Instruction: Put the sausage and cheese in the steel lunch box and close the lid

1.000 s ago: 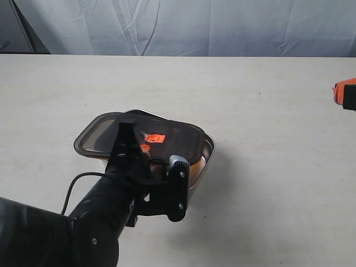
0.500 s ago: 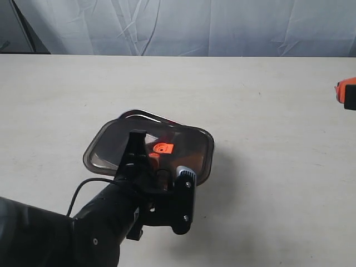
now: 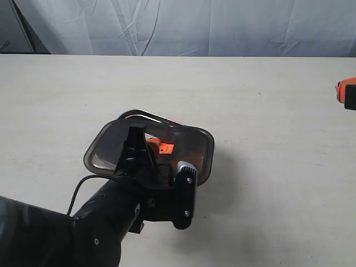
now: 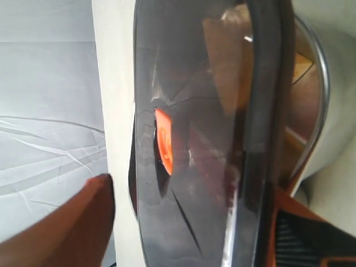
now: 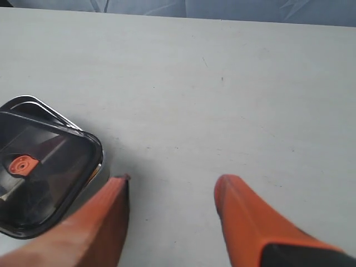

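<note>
Peering along the dark tinted lid (image 4: 211, 139), the left wrist view shows the left fingers (image 4: 89, 222) apart either side of it, where the exterior view shows it lying askew atop the shiny steel lunch box (image 3: 139, 114), contents unreadable. Well apart from the box, the right fingers (image 5: 100, 222) gape, empty.

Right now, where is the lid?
Exterior view: the lid lies left of centre, resting slightly skewed on the steel lunch box, with the left gripper at its near edge.

A lab-style test bench: plain pale table (image 3: 267, 111) before a hung sheet backdrop (image 3: 222, 28) (creased, greyish).
</note>
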You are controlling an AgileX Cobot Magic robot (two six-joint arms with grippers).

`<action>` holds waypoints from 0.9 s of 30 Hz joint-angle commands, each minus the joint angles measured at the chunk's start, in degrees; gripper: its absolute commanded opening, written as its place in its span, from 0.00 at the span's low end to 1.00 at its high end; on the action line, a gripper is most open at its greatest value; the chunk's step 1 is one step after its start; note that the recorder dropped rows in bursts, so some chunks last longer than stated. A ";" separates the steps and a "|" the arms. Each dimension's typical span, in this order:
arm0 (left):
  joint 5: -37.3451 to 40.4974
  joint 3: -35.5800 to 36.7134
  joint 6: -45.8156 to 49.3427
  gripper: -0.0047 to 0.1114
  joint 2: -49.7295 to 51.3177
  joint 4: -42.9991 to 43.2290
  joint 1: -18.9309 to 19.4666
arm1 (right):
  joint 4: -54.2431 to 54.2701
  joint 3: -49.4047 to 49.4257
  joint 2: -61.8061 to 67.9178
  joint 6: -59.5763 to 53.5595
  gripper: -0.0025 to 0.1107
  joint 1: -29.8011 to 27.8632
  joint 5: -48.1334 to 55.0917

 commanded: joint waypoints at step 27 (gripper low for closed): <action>-6.33 0.39 12.26 0.60 -5.22 -10.81 -0.61 | -2.60 0.02 -0.26 0.05 0.45 0.12 -0.19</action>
